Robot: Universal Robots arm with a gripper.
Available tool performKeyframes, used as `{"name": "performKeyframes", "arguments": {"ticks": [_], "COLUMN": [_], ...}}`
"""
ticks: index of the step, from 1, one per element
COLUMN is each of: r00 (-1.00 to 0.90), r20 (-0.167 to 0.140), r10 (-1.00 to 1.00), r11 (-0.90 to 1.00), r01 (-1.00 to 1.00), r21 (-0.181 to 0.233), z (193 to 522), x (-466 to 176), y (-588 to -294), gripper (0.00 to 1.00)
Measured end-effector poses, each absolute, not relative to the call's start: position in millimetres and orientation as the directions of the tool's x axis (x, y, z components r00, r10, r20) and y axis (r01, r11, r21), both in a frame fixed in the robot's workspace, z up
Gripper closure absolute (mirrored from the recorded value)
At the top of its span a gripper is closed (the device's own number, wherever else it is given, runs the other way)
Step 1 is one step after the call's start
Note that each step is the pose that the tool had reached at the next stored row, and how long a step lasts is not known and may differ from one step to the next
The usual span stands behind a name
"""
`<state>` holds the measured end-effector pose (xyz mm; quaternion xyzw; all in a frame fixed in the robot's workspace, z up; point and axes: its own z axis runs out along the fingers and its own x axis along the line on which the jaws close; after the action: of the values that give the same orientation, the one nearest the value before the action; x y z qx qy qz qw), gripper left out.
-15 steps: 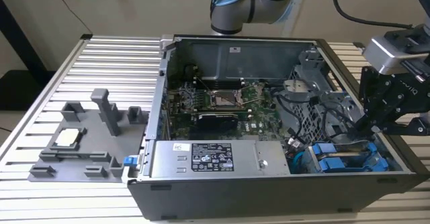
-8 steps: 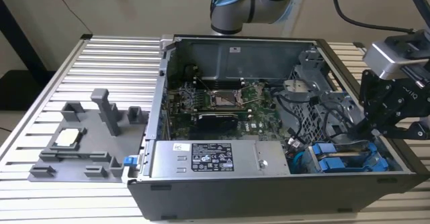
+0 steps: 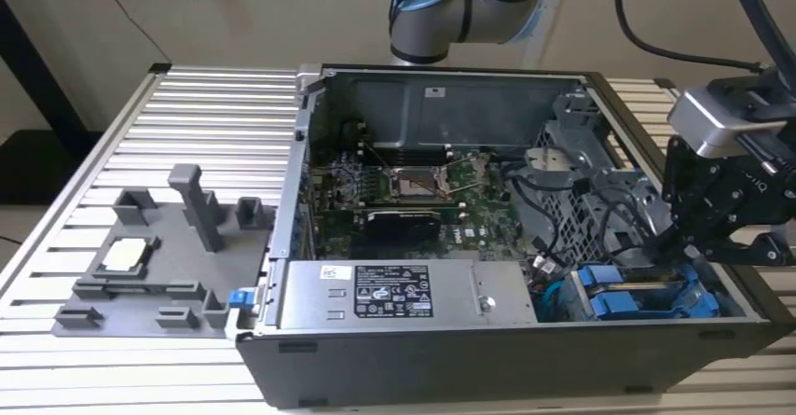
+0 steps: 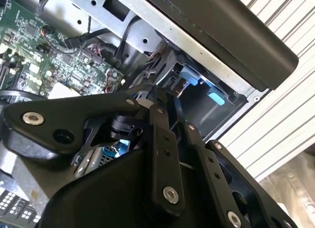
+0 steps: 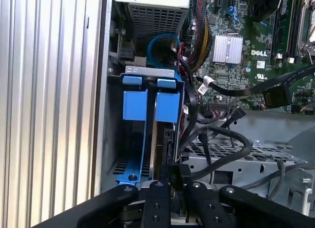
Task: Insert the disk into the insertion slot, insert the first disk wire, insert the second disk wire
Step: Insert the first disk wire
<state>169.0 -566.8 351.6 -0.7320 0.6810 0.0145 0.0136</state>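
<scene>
**Q:** What are the largest bodies shown?
**A:** A slatted aluminium table (image 3: 199,117) bears an open computer case (image 3: 498,373). The gripper (image 3: 672,247) reaches down into the case's corner at the exterior view's right.

**Q:** What lies inside the case, relative to the gripper?
**A:** The motherboard (image 3: 411,186) is well apart from it. The power supply (image 3: 386,294) is nearer, beyond the drive bays. A bundle of black cables (image 5: 216,139) runs just beside the fingers.

**Q:** Where is the disk?
**A:** The disk (image 5: 167,107) stands edge-on in its blue carrier, seated in the insertion slot (image 5: 147,69) of the grey metal cage, directly ahead of the fingertips. A second blue carrier (image 5: 135,105) sits just beside it in the neighbouring bay.

**Q:** How is the gripper set?
**A:** In the first wrist view the gripper (image 5: 174,181) has its fingers (image 5: 157,193) pressed close together on a small black block (image 5: 173,171). This is seemingly a cable connector, held at the near end of the disk. Contact between block and disk cannot be made out.
</scene>
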Motion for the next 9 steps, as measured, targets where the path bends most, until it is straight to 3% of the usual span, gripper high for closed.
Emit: {"name": "performKeyframes", "arguments": {"ticks": [9], "r00": [0.054], "r20": [-0.040], "r10": [-0.998], "r11": [-0.054], "r01": [-0.999], "r21": [0.000], "z": [347.1], "x": [170.0], "y": [-568.6], "gripper": [0.81]}}
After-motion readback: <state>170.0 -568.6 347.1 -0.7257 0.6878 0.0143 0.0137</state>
